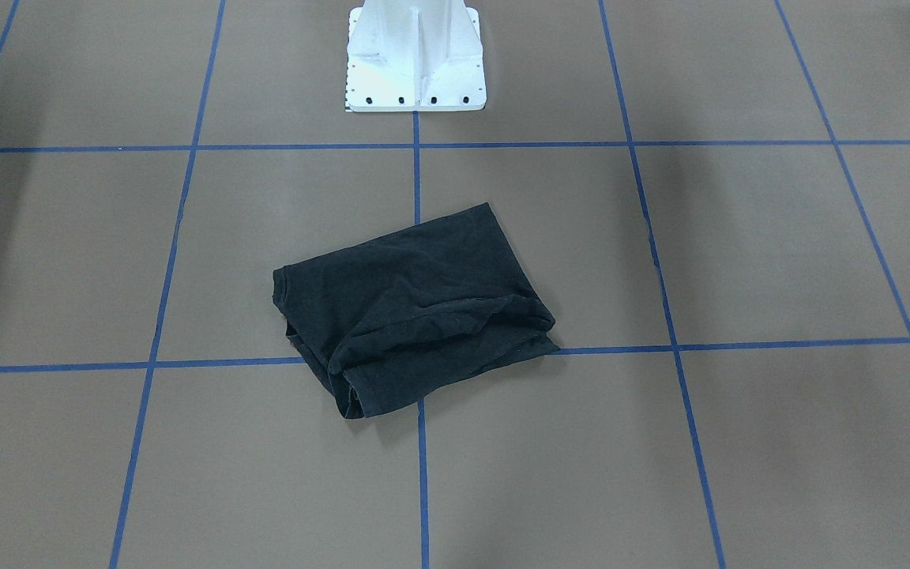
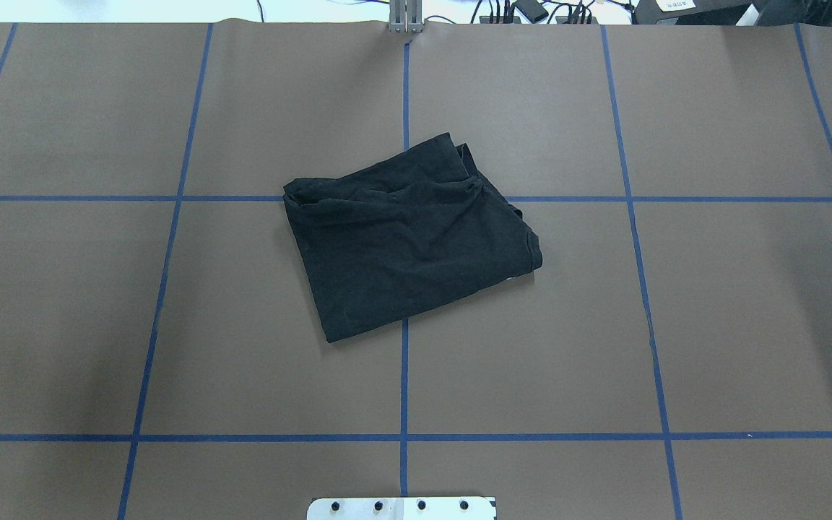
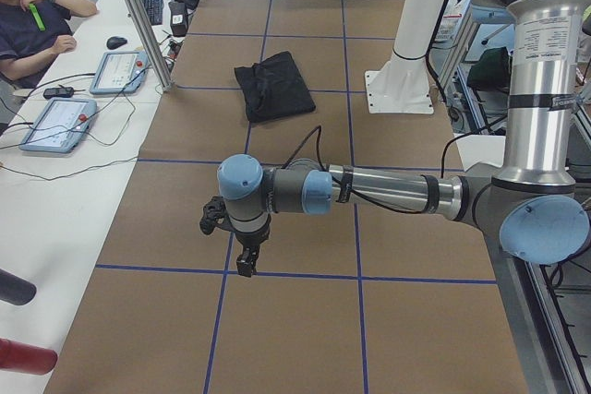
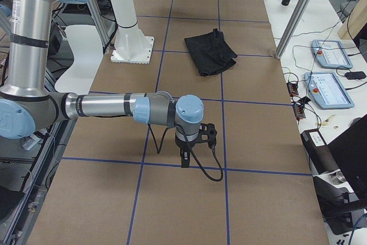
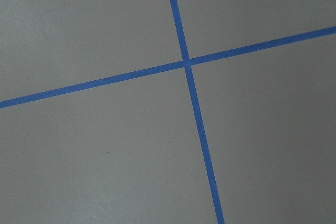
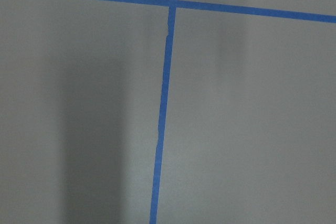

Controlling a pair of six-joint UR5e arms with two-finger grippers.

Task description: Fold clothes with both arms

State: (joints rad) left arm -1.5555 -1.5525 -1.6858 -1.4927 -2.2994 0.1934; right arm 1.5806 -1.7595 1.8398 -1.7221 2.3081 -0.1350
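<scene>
Overhead exterior first: black T-shirt (image 2: 409, 238) folded into a small lumpy block, lying near the middle of the brown table (image 2: 712, 325). Covers a spot where two of the blue lines (image 2: 404, 390) cross. Sits skew to those lines, with one corner pointing toward the robot's side and the white base (image 2: 401, 508). Long side runs across the table from left to right, the right end tipped a little away from the base. Flat, smooth edge on the base side. Bunched, layered edges on the far side. Touching only the table.

Wide stretch of brown table on every side of the T-shirt, out to the far edge and both ends.

Left arm (image 3: 388, 193) reaching out low over the table's left end, well apart from the T-shirt. Left gripper (image 3: 245, 265) pointing down over a blue line, near a crossing. Cannot tell if its fingers are spread or pressed together.

Right arm (image 4: 109, 107) reaching out low over the right end, also well apart from the T-shirt. Right gripper (image 4: 184, 159) pointing down by a blue line. Cannot tell about its fingers either.

Seated person (image 3: 28, 25) at a white desk (image 3: 55, 191) along the side across from the robot.
</scene>
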